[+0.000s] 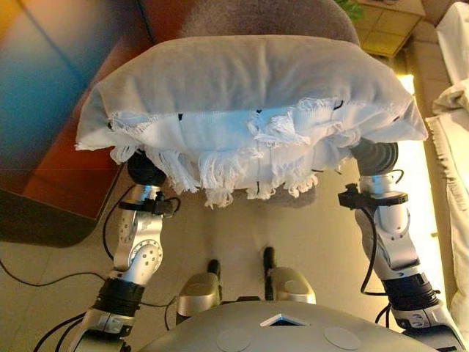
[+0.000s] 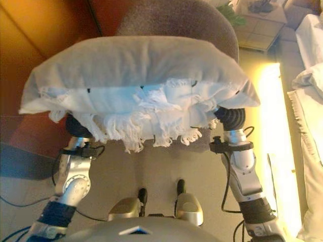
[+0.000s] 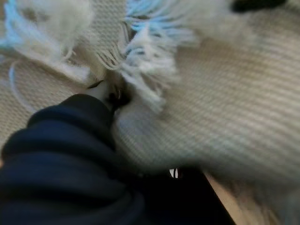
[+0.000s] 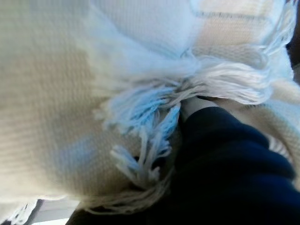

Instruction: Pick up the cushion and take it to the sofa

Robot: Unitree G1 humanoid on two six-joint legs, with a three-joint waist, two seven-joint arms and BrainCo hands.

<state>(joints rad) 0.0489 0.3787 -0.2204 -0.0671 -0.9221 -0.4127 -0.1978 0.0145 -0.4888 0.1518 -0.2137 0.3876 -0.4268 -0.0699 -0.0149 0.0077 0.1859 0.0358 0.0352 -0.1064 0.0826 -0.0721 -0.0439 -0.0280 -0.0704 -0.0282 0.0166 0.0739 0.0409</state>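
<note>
A white woven cushion [image 1: 249, 81] with fringed tassels along its near edge is lifted off the floor and lies across both hands. It fills the middle of the head views. My left hand [image 1: 144, 170] is under its left end and my right hand [image 1: 375, 156] under its right end; only their dark wrist covers show below the fringe. In the left wrist view the dark cover [image 3: 61, 154] presses into the cushion fabric [image 3: 225, 108]. The right wrist view shows the same: the cover [image 4: 229, 168] against cloth and tassels [image 4: 140, 117].
A grey round upholstered seat [image 2: 176, 20] stands right behind and below the cushion. A red-brown wooden piece of furniture [image 1: 66, 169] is at the left. White upholstery [image 1: 454, 147] runs along the right edge. A low tiled table [image 1: 385, 26] is at the far right.
</note>
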